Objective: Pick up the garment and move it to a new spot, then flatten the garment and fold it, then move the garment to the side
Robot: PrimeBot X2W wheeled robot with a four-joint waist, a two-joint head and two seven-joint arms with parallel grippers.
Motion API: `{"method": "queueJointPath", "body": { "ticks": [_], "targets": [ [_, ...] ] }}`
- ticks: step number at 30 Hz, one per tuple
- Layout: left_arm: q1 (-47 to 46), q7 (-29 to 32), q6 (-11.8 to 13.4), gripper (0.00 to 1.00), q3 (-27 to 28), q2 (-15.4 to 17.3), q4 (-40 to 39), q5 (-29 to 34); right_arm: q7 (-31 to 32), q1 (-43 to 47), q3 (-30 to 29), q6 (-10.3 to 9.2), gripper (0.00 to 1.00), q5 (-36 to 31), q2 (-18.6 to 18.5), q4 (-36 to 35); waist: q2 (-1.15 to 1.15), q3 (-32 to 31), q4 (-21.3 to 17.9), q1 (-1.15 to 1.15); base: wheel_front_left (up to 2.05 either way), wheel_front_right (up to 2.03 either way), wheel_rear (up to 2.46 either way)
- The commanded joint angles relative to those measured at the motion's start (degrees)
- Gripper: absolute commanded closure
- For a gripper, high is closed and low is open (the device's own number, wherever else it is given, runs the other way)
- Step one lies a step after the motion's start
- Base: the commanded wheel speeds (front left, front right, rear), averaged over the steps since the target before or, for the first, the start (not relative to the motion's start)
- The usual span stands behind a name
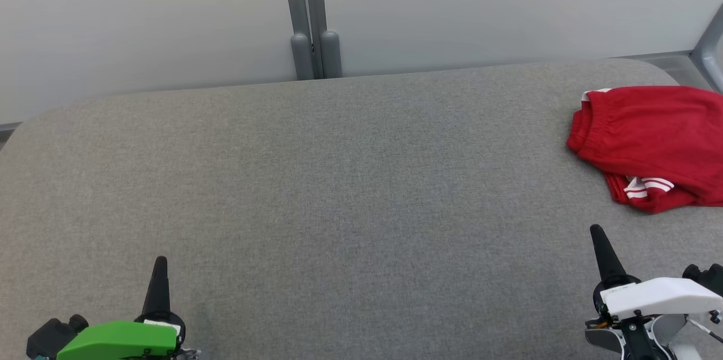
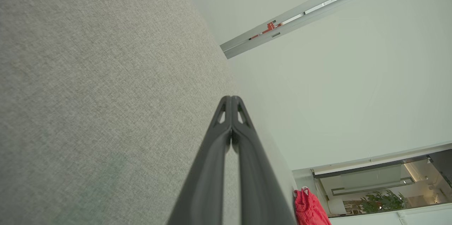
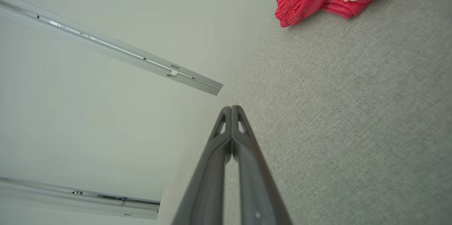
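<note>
A: Right, garment (image 1: 649, 142), where's it at?
B: Far right of the grey fabric surface (image 1: 339, 190), nr the back edge. Red shorts w/ white stripes, elastic waistband toward the left in head view. Crumpled, partly doubled over, not flat. Runs off the frame's right edge, so full extent can't be told.
A: Left gripper (image 1: 160, 263)?
B: Lower left in head view, green housing (image 1: 118, 340) behind it. Fingers pressed together into one dark point. Left wrist cam agrees: left gripper (image 2: 231, 98) tips meet, nothing btwn them. Over bare fabric, well apart from the garment.
A: Right gripper (image 1: 596, 230)?
B: Lower right, white housing (image 1: 658, 295). Also pinched closed on nothing. In its own wrist view the right gripper (image 3: 231, 107) tips touch. Near the garment, on its near side, not touching it. Strip of bare grey btwn.
A: Contact w/ the surface, either one?
B: No, both are held above it.
A: Bkgd?
B: Pale wall (image 1: 141, 15) behind the surface, grey double post (image 1: 309, 21) at centre. Left wrist cam catches the garment (image 2: 310, 211) as a red lump at the far end, green plant (image 2: 381, 200) beyond.
</note>
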Motion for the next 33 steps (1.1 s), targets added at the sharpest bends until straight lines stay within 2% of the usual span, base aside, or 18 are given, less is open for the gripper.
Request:
{"method": "queueJointPath", "body": {
  "ticks": [1,33],
  "targets": [
    [-1.7,0.4,-0.3,1.0,0.4,0.4,-0.6,-1.5,0.5,-1.5,-0.3,0.03,1.0,1.8,-0.1,-0.3,0.0,0.0,0.0,0.0,0.0,0.0,0.0],
    [-4.8,4.5,-0.5,1.0,1.7,0.5,-1.2,-16.4,4.7,-4.2,-1.7,0.03,1.0,18.1,1.0,0.8,0.0,0.7,-0.1,0.0,0.0,0.0,0.0]
  ]
}}
